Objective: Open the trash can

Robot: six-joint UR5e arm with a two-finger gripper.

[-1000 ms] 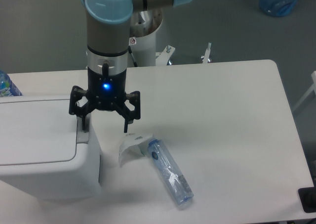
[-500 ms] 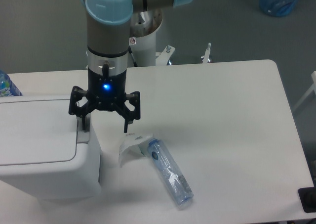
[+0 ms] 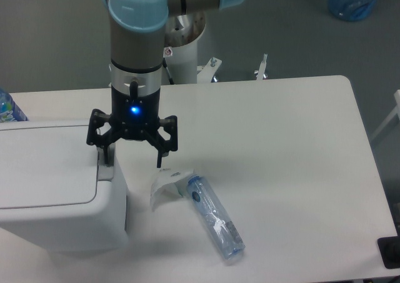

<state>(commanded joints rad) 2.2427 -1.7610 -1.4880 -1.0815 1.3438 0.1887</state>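
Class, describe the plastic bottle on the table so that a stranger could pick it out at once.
Start at the big white trash can at the table's left edge. Just right of it, below the open end effector, the bottle lies on its side. It is clear with blue markings, the only see-through thing there.

The trash can [image 3: 56, 183] fills the left side of the counter [image 3: 281, 158]. The tool [image 3: 132, 161] hangs spread wide at the can's right edge, one finger [image 3: 106, 155] down by the lid's corner, the other over the counter. Just beside it lies a clear bottle [image 3: 215, 220] with a white scrap [image 3: 164, 186]. The counter's right half is bare, with room to pass.
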